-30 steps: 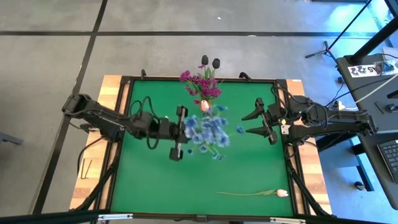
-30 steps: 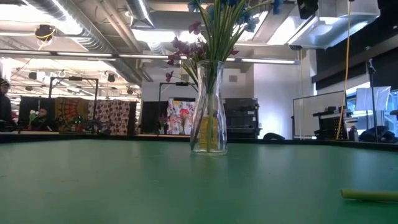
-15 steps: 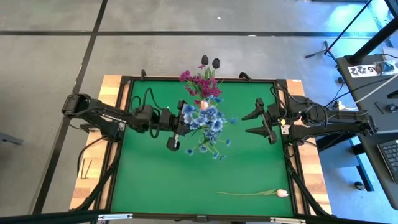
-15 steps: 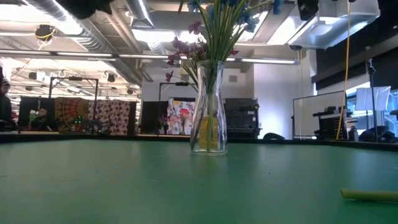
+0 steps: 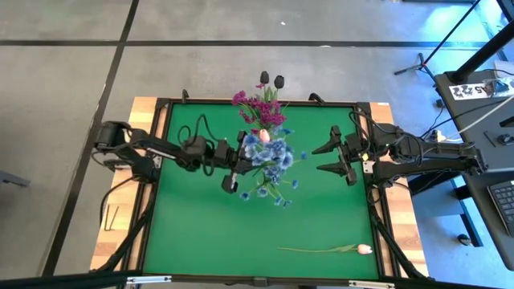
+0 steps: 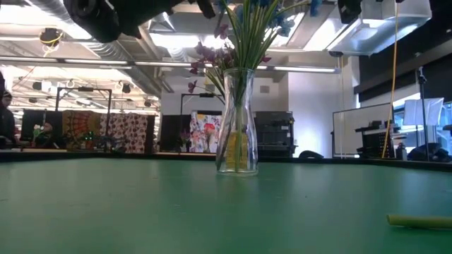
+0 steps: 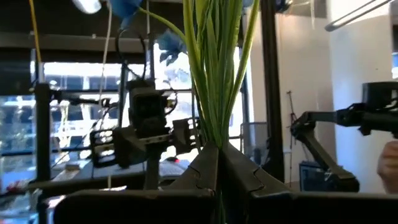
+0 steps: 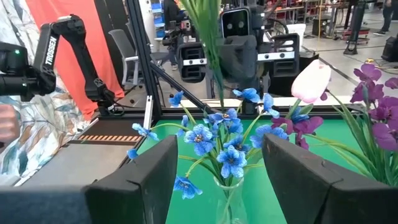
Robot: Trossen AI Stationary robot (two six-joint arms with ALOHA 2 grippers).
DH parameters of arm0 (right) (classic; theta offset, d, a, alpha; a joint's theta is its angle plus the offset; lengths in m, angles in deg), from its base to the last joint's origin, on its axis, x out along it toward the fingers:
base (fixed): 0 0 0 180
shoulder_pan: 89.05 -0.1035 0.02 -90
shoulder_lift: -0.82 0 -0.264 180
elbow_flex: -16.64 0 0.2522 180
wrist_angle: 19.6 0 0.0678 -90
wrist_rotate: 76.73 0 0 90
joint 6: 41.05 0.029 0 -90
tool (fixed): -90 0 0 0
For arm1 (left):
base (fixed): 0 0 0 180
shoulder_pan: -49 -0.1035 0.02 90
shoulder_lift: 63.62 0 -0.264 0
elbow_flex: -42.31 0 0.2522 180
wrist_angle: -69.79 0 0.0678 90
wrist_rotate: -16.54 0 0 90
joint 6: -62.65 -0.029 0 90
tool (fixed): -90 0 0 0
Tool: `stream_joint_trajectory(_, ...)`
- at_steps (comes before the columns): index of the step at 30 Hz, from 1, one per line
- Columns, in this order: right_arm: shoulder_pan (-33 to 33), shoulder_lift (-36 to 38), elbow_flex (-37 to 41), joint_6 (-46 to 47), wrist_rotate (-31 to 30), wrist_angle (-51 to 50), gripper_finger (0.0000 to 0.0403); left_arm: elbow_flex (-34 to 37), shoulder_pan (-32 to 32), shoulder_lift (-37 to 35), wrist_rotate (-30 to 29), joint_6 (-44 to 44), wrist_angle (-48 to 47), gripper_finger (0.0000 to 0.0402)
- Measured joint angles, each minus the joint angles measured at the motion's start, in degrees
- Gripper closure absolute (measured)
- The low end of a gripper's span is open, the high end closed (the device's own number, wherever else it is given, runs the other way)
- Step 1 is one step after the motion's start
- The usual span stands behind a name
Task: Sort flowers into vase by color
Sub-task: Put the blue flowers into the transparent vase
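Above table (image 5: 201,233), left end effector (image 5: 238,164) clamping blue flowers (image 5: 269,160)

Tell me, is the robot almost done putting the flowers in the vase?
Nearly. The vase already holds magenta flowers, dark tulips and a pink tulip. The left gripper is shut on the blue flowers' stems, right above the vase. The right gripper waits open nearby. One pink tulip on the table is left.
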Motion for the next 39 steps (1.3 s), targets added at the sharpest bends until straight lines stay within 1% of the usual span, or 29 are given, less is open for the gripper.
stream_joint_trajectory(10, 0.0, 0.0, 0.0, -0.02, -0.58, 0.0, 0.0169, 0.0, -0.13, 5.66, 0.75, 1.46, 9.05, 0.0401)
stream_joint_trajectory(16, 0.0, 0.0, 0.0, -0.04, -1.31, 0.0, 0.0169, 0.0, 0.2, 6.68, 0.89, 1.44, 10.02, 0.0401)
stream_joint_trajectory(26, 0.0, 0.0, 0.0, -0.06, -1.31, 0.02, 0.0169, -0.05, -0.26, 7.19, 0.75, 1.28, 8.83, 0.0401)
stream_joint_trajectory(29, 0.07, 0.0, 0.0, -0.04, -1.31, 0.07, 0.0169, -0.11, -0.85, 8.91, 0.59, 1.8, 9.96, 0.0401)
stream_joint_trajectory(34, 0.07, 0.0, 0.0, -0.05, -1.31, 0.11, 0.0169, -0.11, -0.93, 12.54, 0.57, 2.97, 15.37, 0.0401)
stream_joint_trajectory(39, 0.07, 0.0, 0.0, -0.07, -1.85, 0.11, 0.0169, -0.11, -0.94, 14.31, 0.56, 4.34, 16.98, 0.0401)
